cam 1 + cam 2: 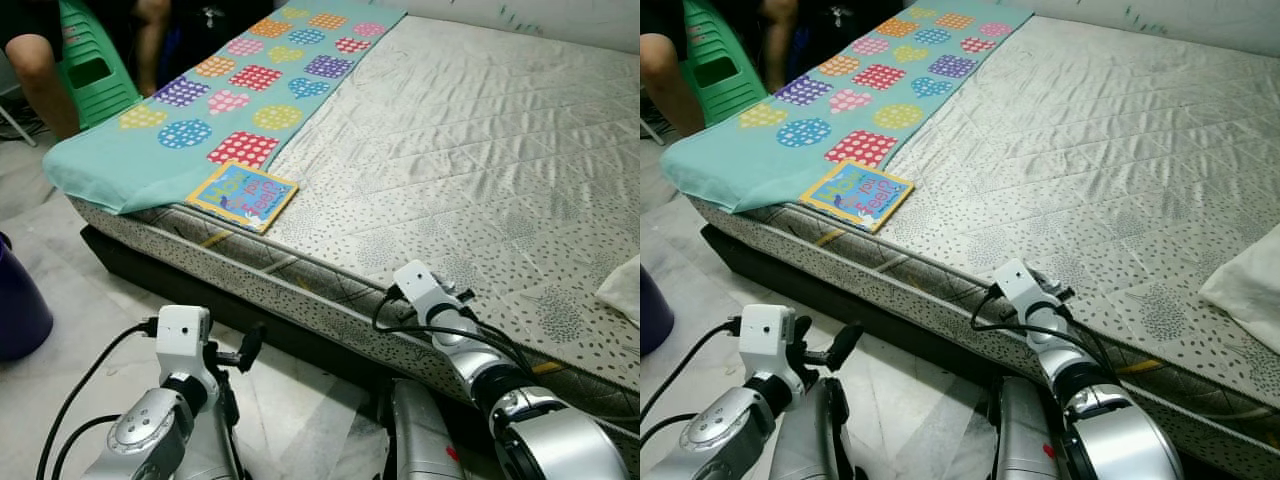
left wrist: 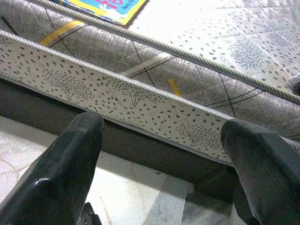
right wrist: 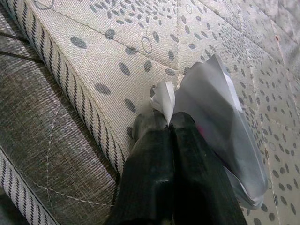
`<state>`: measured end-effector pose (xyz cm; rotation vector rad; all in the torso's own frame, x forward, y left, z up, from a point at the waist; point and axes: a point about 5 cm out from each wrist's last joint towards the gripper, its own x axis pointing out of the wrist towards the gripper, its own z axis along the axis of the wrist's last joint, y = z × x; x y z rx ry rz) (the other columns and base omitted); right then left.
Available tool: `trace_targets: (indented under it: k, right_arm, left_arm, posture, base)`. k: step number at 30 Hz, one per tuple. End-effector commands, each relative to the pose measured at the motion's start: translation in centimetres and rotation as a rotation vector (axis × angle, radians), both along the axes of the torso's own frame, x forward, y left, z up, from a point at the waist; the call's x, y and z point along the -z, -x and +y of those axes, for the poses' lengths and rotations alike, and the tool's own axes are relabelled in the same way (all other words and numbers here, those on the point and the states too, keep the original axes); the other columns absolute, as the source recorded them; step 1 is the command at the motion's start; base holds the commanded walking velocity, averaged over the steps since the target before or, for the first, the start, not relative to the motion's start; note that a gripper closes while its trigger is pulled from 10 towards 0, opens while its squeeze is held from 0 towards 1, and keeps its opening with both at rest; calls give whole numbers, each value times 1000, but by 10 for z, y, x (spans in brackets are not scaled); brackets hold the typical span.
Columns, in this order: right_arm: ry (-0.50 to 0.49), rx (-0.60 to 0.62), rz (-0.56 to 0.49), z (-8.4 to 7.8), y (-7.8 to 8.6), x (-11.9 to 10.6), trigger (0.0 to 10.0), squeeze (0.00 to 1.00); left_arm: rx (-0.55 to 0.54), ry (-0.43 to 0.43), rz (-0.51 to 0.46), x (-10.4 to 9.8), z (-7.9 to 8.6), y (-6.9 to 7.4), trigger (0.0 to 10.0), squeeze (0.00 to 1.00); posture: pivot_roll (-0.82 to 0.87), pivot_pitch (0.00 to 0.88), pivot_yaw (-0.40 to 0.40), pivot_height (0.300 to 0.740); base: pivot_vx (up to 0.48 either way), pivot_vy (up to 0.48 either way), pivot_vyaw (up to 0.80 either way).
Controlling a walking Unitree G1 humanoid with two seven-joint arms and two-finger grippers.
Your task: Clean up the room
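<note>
At the near edge of the bed, right pincer clamped shut on a crumpled white wrapper, fingers pressed together with the paper pinched at the tips. Wrapper fanned out from the tips over the dotted mattress top, long axis running away from the fingers along the bed surface, just inside the piped edge. Right arm reaching up from below over the mattress side.

Left pincer spread wide and holding nothing, hovering high over the pale floor, aimed at the mattress side and the dark bed base beneath it.

Farther along the same edge, toward the robot's left, a children's book lying flat, one corner close to the piping, long axis angled across the corner of the bed; touching the rim of a teal blanket with coloured dotted shapes, stretched as a long strip up the left side of the bed.

Wide bare quilted surface across the middle and right of the mattress. White cloth or pillow at the far right edge. Purple bin on the floor at left, a green plastic chair and a person's leg beyond the bed corner.
</note>
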<state>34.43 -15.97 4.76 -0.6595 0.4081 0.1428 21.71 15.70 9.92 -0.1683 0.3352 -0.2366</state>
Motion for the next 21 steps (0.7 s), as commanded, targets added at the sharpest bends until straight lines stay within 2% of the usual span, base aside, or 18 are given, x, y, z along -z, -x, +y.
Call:
trace_targets:
  k: [1, 3, 6, 9, 10, 18, 20, 21]
  right_arm:
    - [-17, 18, 30, -4, 3, 5, 0, 0]
    - [-38, 25, 16, -4, 1, 2, 0, 0]
    - [-136, 47, 3, -5, -1, -3, 0, 0]
    - [-164, 50, -2, -5, -1, -4, 0, 0]
    - [-212, 56, -17, -6, -2, -6, 0, 0]
    - [-360, 65, -89, -10, -1, -17, 0, 0]
    - [-421, 65, -131, -10, 1, -23, 0, 0]
    - [-462, 60, -185, -9, 3, -32, 0, 0]
  left_arm:
    - [1, -7, 0, 1, 0, -1, 10000, 0]
    - [22, 30, -31, -5, -3, -4, 10000, 0]
    - [45, 59, -69, -12, -9, -11, 10000, 0]
    - [47, 61, -72, -12, -10, -13, 10000, 0]
    - [46, 59, -74, -10, -9, -15, 10000, 0]
    - [16, 54, -88, -8, -6, -17, 10000, 0]
    - [-13, 45, -100, -7, -3, -19, 10000, 0]
    - [-45, 37, -113, -8, 0, -21, 10000, 0]
  posture:
    - [-45, 85, -16, 523]
    - [-51, 79, -16, 523]
    - [-64, 54, -13, 523]
    - [-76, 39, -10, 523]
    - [-84, 23, -8, 523]
    - [-104, 0, -3, 523]
    - [-115, 0, -1, 523]
    - [-120, 0, 1, 523]
  base:
    - [0, 0, 0]
    - [0, 0, 0]
    - [0, 0, 0]
    - [0, 0, 0]
    - [0, 0, 0]
    - [0, 0, 0]
    - [0, 0, 0]
    - [0, 0, 0]
